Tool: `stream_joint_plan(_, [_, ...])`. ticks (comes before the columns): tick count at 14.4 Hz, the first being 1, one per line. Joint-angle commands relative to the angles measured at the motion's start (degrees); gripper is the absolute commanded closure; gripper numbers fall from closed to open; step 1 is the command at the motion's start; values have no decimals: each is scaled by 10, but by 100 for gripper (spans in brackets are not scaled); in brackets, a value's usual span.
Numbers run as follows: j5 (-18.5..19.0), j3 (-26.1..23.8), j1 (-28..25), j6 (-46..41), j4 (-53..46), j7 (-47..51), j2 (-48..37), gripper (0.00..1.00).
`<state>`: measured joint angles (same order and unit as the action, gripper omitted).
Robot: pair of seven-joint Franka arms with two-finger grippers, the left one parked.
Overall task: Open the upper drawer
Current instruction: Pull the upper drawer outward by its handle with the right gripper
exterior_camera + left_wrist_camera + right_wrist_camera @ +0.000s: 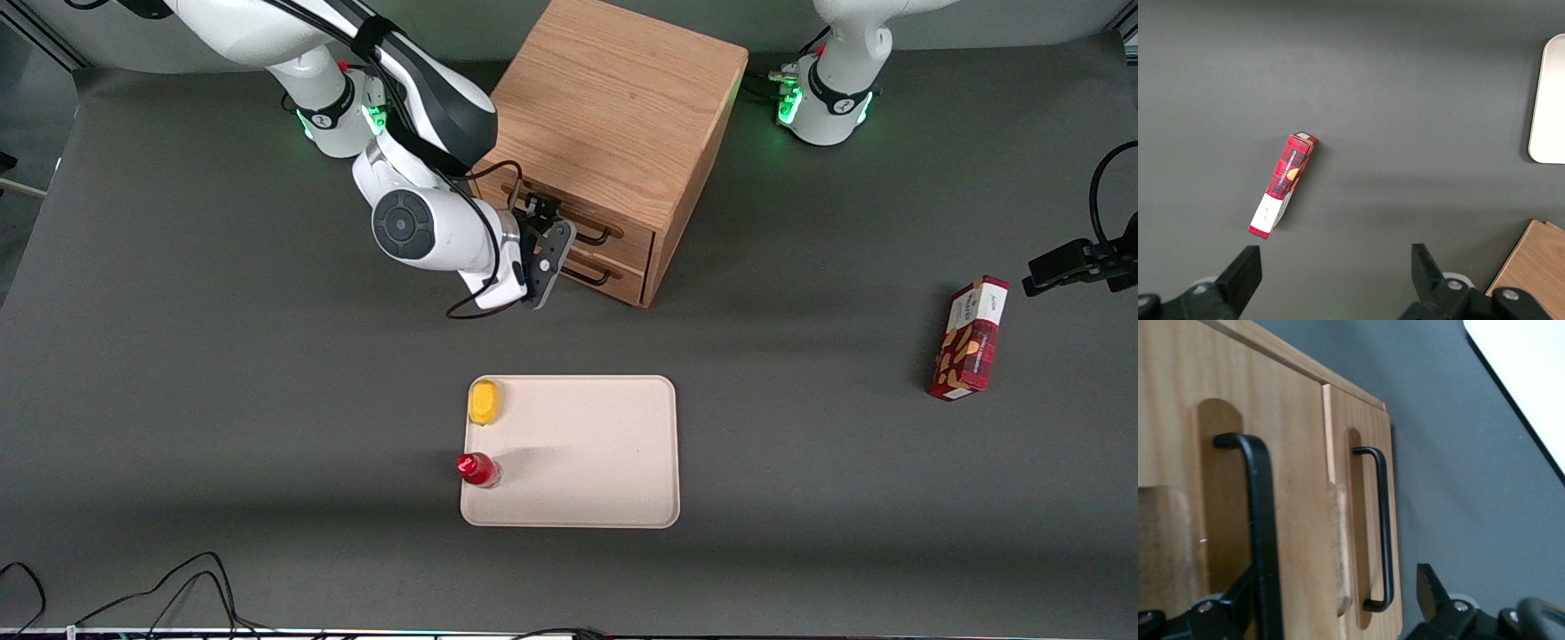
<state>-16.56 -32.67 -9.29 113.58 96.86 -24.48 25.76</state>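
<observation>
I am at the approach step: my gripper [549,253] hangs just in front of the oak cabinet [613,116] that stands on the counter [222,373], level with its two drawer fronts. The upper drawer [582,216] looks fully shut, its front flush with the cabinet face, and the lower drawer [597,267] sits directly beneath it. In the right wrist view my jaws are spread, with nothing pinched between them; one finger [1245,597] is close against the upper drawer's handle [1261,520], while the other finger [1431,593] stands out past the lower drawer's handle [1381,527]. So both bars appear to lie within my span, which I judge is the thing to correct. The next move calls for shifting upward along the cabinet face so that only the higher bar falls between my fingers, easing in until they straddle it, pressing together on the thin wire, then pulling straight outward from the drawer front. A skewed pull could slip off the bar or drag the cabinet.
</observation>
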Motion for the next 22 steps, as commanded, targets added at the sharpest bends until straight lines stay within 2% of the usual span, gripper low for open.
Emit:
stream_joint_plan(1, [19, -5, 1, 16, -4, 15, 15, 0])
stream_joint_plan(3, [36, -4, 4, 16, -10, 15, 26, 0])
stream_joint_plan(9, [40, 28, 14, 0, -75, 11, 59, 0])
stream_joint_plan(12, [54, 45, 16, -43, -133, 8, 89, 0])
stream_joint_plan(22, [59, 98, 16, -98, -238, -10, 150, 0])
